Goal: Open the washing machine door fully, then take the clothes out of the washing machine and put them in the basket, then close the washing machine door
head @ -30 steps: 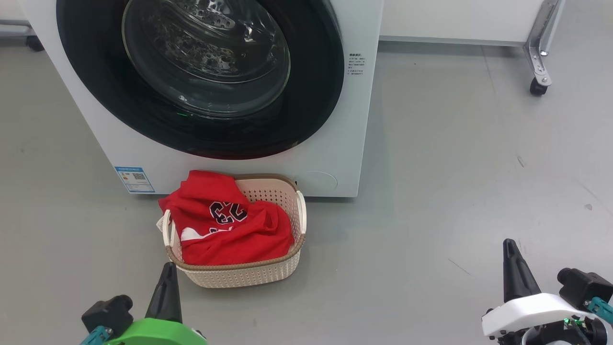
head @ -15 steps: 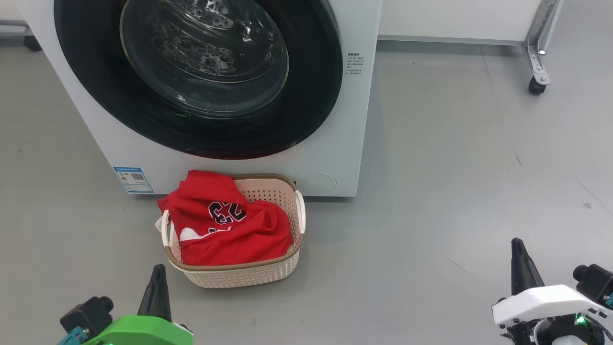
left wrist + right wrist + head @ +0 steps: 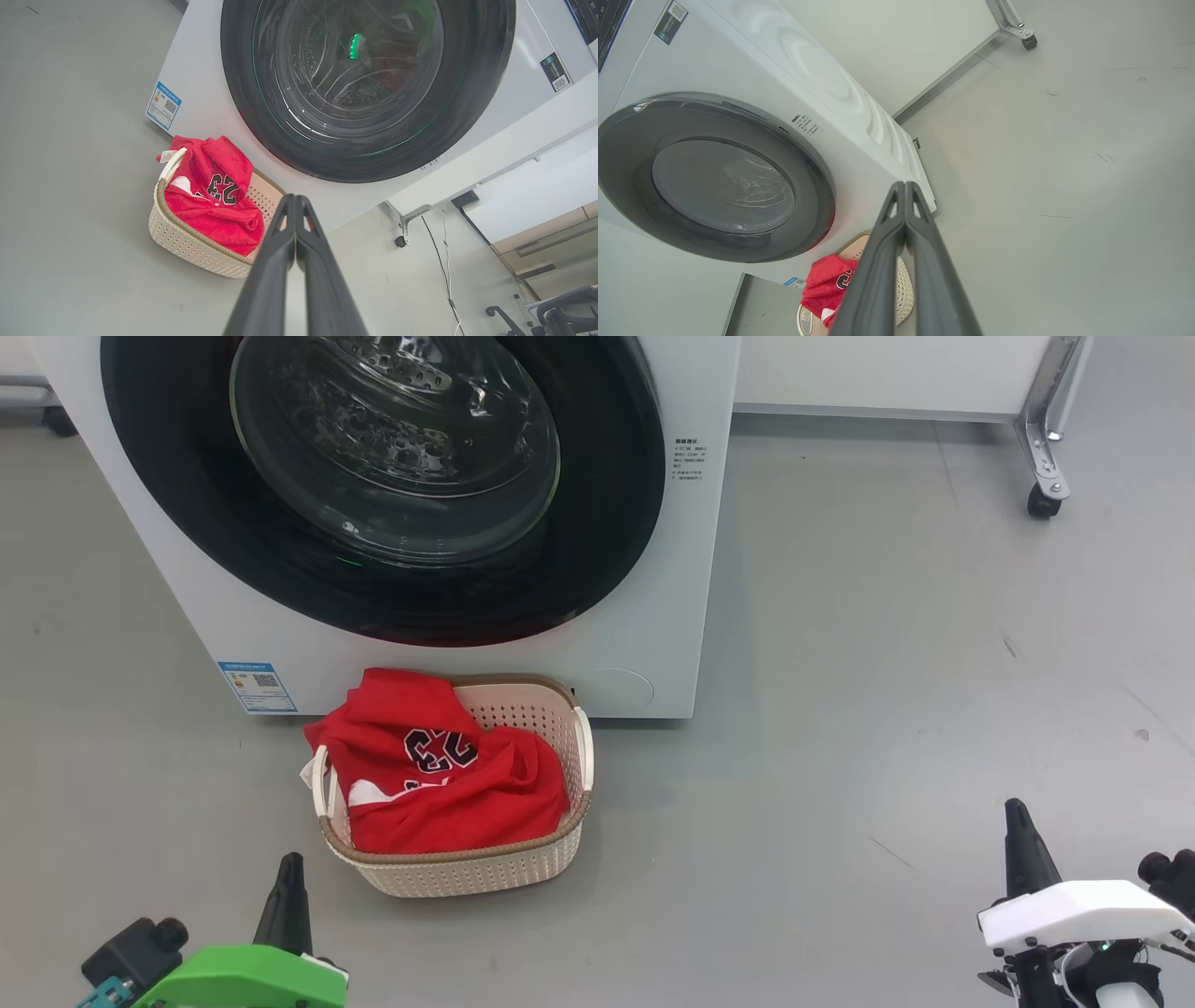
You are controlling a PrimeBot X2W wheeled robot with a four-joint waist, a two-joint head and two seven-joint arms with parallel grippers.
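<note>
The washing machine [image 3: 644,569] stands white at the top of the head view, and its door [image 3: 616,523] lies shut flat against the front, black rim around a clear glass bowl. On the floor just in front sits the cream basket [image 3: 485,873] with the red clothes [image 3: 448,784] piled inside; one jersey shows dark numbers. My left gripper [image 3: 289,861] is shut at the lower left, a short way in front of the basket's near left corner. My right gripper [image 3: 1015,807] is shut at the lower right, far from the basket. The door [image 3: 476,93] and the clothes [image 3: 210,200] also appear in the left wrist view.
A blue sticker [image 3: 250,686] marks the machine's lower left front. A metal frame leg with a caster [image 3: 1038,502] stands at the far right against a white panel. Bare grey floor [image 3: 887,663] spreads to the right of the machine.
Both grippers have moved slightly outward in the head view, away from the basket. The picture has shifted slightly. Basket, clothes and door stand as before.
</note>
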